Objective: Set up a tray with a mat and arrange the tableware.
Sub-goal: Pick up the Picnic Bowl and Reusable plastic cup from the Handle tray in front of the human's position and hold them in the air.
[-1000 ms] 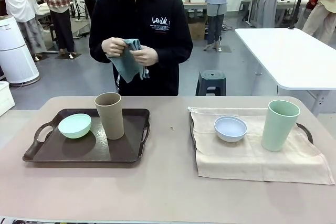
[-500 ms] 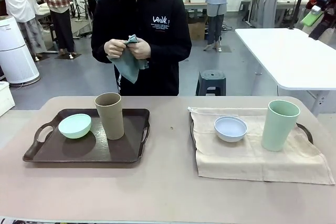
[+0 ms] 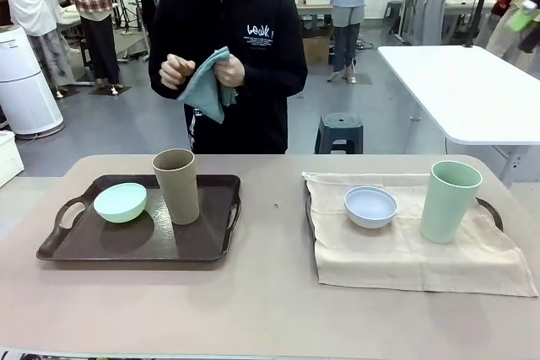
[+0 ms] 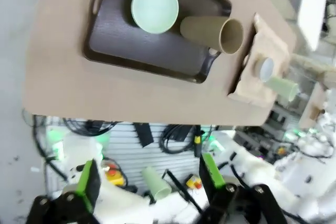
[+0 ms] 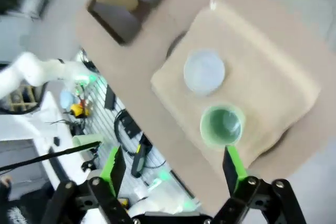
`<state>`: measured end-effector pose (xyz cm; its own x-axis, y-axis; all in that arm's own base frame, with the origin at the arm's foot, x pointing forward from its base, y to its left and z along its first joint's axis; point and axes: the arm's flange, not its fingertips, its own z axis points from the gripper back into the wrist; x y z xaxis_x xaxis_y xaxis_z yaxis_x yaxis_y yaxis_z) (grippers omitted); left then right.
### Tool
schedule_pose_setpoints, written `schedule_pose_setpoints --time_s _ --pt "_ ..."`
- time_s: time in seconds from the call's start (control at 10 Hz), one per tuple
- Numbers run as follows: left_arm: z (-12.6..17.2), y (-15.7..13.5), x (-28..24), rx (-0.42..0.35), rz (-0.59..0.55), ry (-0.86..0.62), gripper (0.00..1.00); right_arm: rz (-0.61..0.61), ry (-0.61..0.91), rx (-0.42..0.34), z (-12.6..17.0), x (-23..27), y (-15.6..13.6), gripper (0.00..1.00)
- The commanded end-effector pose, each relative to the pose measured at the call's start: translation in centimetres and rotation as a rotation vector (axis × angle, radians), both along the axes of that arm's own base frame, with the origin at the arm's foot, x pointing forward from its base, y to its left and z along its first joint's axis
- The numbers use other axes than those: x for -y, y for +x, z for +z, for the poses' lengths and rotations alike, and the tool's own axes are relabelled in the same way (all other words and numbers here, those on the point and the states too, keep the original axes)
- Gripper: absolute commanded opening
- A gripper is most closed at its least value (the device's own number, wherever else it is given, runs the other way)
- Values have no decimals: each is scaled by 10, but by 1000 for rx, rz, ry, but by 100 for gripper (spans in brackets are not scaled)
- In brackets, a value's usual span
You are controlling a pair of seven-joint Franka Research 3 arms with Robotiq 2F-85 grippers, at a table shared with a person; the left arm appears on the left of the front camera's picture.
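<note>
Half done: right of the bare tray (image 3: 110,244), pale bowl (image 3: 370,206) and green cup (image 3: 450,200) stand on a mat (image 3: 405,259). On it, mint bowl (image 3: 120,201) and tan cup (image 3: 176,185) lack one (person holds cloth (image 3: 207,90)); left gripper (image 4: 148,174), right gripper (image 5: 173,169) gape empty.

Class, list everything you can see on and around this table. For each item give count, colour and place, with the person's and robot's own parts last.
dark brown plastic tray: one, brown, table's left side, no mat
mint green round bowl: one, green, on that tray
tan brown tall cup: one, tan, upright beside that bowl
beige cloth mat: one, beige, draped over second dark tray, right side
pale bluish white bowl: one, on the mat
pale green tall cup: one, upright on the mat
teal cloth: one, held up at the far side
person's hands: two, on the cloth
left gripper: black, green pads, open, above the table
right gripper: same, open
</note>
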<state>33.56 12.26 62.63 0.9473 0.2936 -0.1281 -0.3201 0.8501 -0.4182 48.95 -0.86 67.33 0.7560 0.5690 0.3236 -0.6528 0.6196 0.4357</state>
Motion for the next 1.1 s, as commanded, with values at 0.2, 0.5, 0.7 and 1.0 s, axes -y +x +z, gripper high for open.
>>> schedule_pose_setpoints --time_s 0.2,0.5,0.7,1.0 --pt "-15 33 76 -255 -160 366 99 442 33 289 -54 -176 63 97" --pt "-28 32 90 -242 -141 341 99 451 17 277 -63 -220 56 97" --pt "-28 32 90 -242 -141 341 99 451 17 277 -63 -220 56 97" --pt "-42 48 92 -230 -61 374 99 736 274 468 -112 -278 71 97"
